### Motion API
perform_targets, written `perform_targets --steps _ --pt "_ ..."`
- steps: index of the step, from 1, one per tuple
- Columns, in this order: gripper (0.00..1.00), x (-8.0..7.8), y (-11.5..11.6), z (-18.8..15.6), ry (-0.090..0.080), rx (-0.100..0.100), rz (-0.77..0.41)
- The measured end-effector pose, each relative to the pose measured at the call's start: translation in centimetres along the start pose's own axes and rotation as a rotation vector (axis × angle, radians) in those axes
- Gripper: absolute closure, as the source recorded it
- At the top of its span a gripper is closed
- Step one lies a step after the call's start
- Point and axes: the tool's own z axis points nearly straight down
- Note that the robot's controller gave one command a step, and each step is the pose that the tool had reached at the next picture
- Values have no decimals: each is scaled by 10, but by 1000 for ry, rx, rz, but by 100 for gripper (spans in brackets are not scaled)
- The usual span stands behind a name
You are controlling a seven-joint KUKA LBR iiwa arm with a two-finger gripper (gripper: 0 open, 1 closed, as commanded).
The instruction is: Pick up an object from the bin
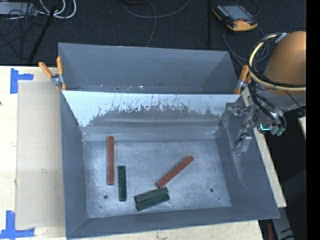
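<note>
My gripper (243, 134) hangs above the bin's right sloping wall, well up and to the right of everything on the floor. Nearest to it is a red-brown flat bar (175, 171), lying diagonally right of the floor's middle. A dark green block (151, 199) lies at that bar's lower end, close to the front wall. Further left, a thin dark green bar (121, 183) lies upright in the view. A second red-brown bar (110, 160) lies just beside it on its left.
The orange-domed arm with its cables reaches in over the bin's right rim. The bin's walls slope steeply down to a speckled grey floor.
</note>
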Motion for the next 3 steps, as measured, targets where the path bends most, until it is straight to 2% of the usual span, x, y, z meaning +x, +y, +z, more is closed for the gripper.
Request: perform_targets --steps 1,2,3 --pt "0 7 60 152 0 -2 -279" --pt "0 -1 126 157 -7 -2 -322" --pt "100 -1 122 156 -7 2 -320"
